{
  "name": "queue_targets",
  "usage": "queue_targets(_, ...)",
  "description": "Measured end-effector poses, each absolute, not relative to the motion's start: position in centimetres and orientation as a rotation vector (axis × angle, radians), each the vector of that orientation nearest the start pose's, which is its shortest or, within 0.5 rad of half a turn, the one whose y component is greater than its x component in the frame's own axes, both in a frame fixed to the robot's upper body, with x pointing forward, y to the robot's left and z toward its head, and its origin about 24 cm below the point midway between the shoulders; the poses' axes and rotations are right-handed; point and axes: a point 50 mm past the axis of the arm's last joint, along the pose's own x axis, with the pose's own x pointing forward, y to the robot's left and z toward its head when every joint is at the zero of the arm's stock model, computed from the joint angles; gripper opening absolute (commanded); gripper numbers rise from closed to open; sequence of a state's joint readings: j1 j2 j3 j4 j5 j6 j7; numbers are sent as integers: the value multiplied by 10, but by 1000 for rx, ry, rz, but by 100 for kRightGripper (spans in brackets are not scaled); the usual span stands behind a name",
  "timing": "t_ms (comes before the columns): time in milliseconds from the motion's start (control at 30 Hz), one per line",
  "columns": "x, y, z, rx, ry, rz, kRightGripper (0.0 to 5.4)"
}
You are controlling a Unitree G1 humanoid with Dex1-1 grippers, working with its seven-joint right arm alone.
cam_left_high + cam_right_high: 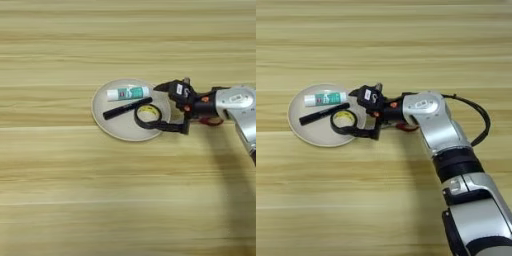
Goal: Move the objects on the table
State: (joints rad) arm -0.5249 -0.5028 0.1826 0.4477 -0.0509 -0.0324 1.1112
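On the round beige plate (107, 117) lie three of the objects: a white glue stick with a green label (128, 93), a black marker (126, 108) and a black tape roll with a yellow core (147, 115). My right gripper (160, 107) hovers over the plate's right rim with its fingers spread open. The upper finger points left past the glue stick's end; the lower finger (172, 127) lies against the tape roll's near right side. Under the wrist, red scissor handles (212, 121) peek out on the table (60, 190).
The silver forearm (431, 117) comes in from the bottom right and crosses the right part of the table, with a black cable (478, 120) looping beside it. Bare plank surface surrounds the plate on the left, far and near sides.
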Motion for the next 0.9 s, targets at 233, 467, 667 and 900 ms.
queue_targets(233, 315, -177, 77, -570, 307, 1132, 536)
queue_targets(467, 315, -177, 75, -546, 340, 1116, 536)
queue_targets(667, 319, -176, 81, -505, 331, 1031, 536)
queue_targets(900, 316, -168, 90, -481, 321, 1043, 536)
